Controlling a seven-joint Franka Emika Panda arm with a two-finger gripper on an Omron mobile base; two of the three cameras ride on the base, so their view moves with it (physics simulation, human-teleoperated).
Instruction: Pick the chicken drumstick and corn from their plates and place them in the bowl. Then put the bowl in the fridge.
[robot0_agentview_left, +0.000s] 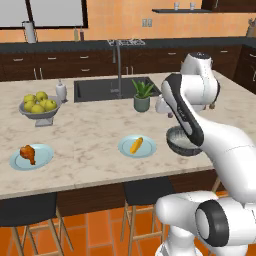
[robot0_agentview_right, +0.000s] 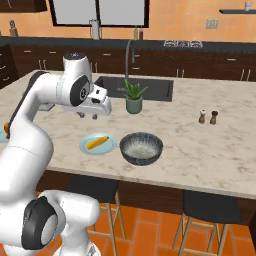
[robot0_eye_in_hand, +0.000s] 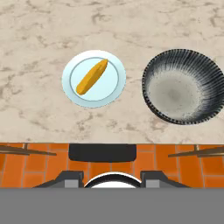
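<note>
My gripper (robot0_agentview_right: 89, 116) hovers high, fingers' gap unclear, nothing held; corn (robot0_eye_in_hand: 91, 77) on plate (robot0_eye_in_hand: 114, 88) at 11 o'clock, bowl (robot0_eye_in_hand: 199, 114) at 1: descend, align along cob

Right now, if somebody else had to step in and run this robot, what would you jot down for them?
Gripper: above the counter, holding nothing; whether the jaws are open is not clear.
Corn: on its plate, beside the bowl.
Chicken drumstick: on the other plate, further to the left near the counter's front edge.
Bowl: empty, on the counter.
Done: nothing yet.
Left: move the drumstick and corn into the bowl, then put the bowl in the fridge.
</note>
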